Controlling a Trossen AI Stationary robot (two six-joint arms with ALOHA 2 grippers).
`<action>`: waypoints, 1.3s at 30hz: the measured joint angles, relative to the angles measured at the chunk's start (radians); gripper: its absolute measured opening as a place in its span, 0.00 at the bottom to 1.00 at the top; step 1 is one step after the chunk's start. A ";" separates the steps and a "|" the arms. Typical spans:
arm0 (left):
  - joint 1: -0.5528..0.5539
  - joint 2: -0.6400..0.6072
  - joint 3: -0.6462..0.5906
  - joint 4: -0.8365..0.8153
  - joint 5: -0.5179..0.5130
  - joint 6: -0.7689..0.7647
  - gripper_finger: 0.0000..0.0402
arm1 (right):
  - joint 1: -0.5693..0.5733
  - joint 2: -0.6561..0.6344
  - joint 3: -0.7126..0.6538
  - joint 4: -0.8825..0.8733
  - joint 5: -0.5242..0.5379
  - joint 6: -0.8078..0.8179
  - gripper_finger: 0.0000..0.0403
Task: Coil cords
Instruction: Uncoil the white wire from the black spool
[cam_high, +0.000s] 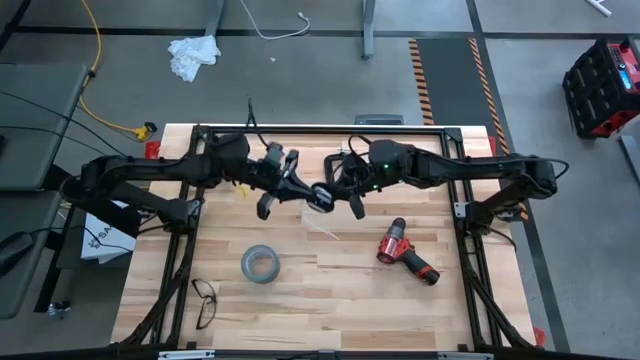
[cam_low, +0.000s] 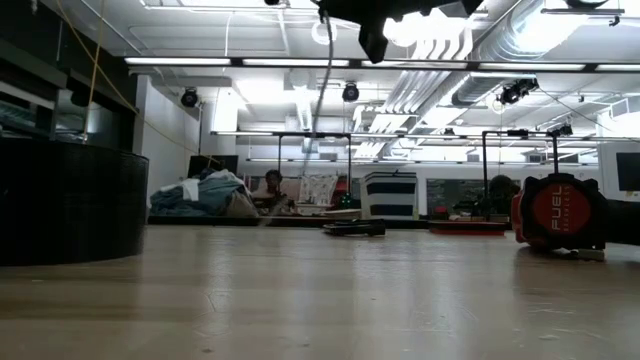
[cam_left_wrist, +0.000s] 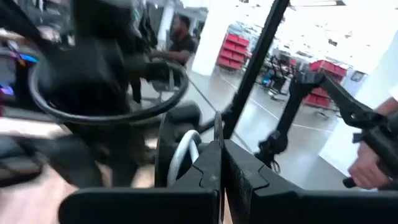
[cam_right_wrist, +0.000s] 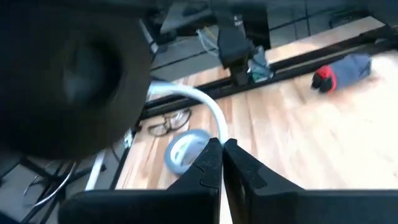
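Both grippers meet above the middle of the table. The cord, a thin white cable (cam_right_wrist: 199, 102) with a black disc (cam_high: 320, 197), is held between them in the air. My left gripper (cam_high: 305, 190) comes from the table's left and is shut; the disc's rim (cam_left_wrist: 163, 149) and a loop of cable (cam_left_wrist: 181, 155) show just beside its fingers. My right gripper (cam_high: 342, 196) comes from the right and is shut on the cable. In the low view a length of cable (cam_low: 328, 85) hangs below the grippers, clear of the table. My left gripper has its fingers closed on a thin dark edge (cam_left_wrist: 217, 127) at the disc end of the cord; the fingers themselves hide which part it is. The cord is lifted clear of the table. My right gripper pinches the white cable (cam_right_wrist: 217, 134) between its two fingertips. The cable arcs away from the tips toward the left gripper. It is lifted clear of the table.
A grey tape roll (cam_high: 258, 264) lies near the table's middle front, a pair of glasses (cam_high: 205, 300) at the front left, a red drill (cam_high: 405, 255) to the right. A length of the white cable hangs under the grippers. People show in the room beyond.
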 joint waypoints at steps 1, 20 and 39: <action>0.013 -0.007 0.007 -0.026 0.000 0.013 0.00 | 0.001 -0.004 0.000 -0.023 -0.006 0.000 0.00; 0.088 -0.107 0.055 -0.735 -0.127 0.262 0.00 | -0.019 -0.166 0.000 -0.195 0.054 -0.046 0.00; -0.052 -0.023 0.056 -0.258 -0.095 0.188 0.00 | -0.107 -0.165 0.000 -0.055 0.058 -0.054 0.00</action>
